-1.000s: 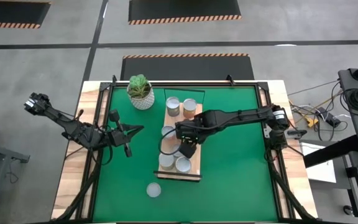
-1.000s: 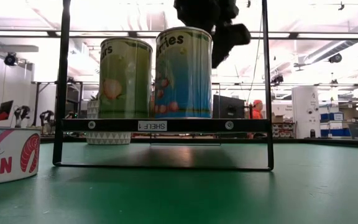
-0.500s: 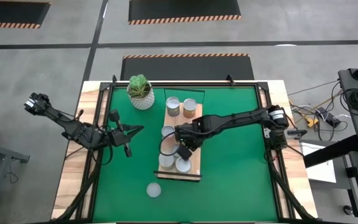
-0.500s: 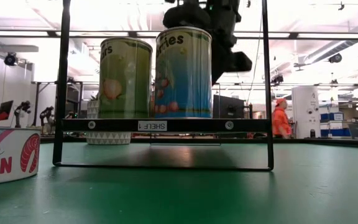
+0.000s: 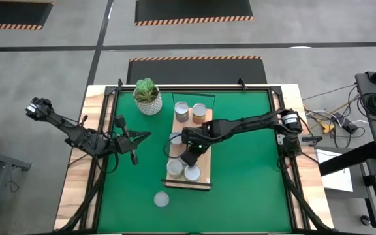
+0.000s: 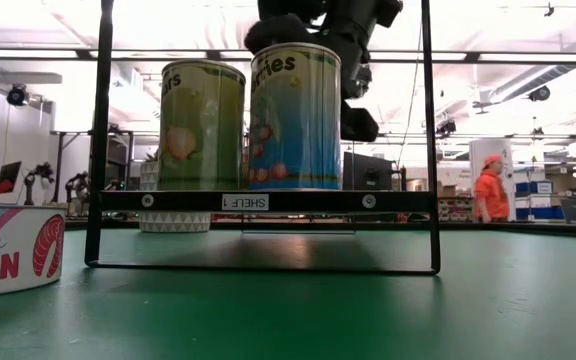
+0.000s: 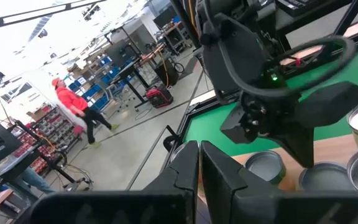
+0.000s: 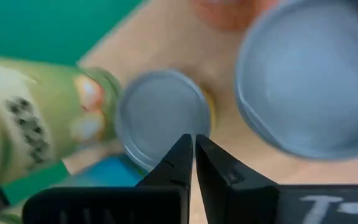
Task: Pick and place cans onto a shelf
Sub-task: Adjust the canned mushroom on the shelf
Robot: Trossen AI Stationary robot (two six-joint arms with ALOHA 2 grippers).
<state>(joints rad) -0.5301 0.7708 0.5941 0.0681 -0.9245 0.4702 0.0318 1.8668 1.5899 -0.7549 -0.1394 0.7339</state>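
As I look from the near edge, one can (image 5: pixel 161 199) sits alone on the green mat (image 5: pixel 247 163), not on the shelf (image 5: pixel 205 171) yet. Next, two cans (image 5: pixel 183 172) stand at the shelf's near end. My right gripper (image 5: pixel 189 158) hangs just over a can at the shelf mid, jaws shut, holding nothing. Past it, one more can, then two cans (image 5: pixel 190 112) at the far end by the plant pot (image 5: pixel 147 96). Left gripper (image 5: pixel 133 158) waits off to the side, shut too. I count 6 cans up, 1 left; others I can't see.

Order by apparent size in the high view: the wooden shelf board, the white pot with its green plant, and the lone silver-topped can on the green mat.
1. Wooden shelf board, largest.
2. White pot with green plant.
3. Lone silver-topped can, smallest.
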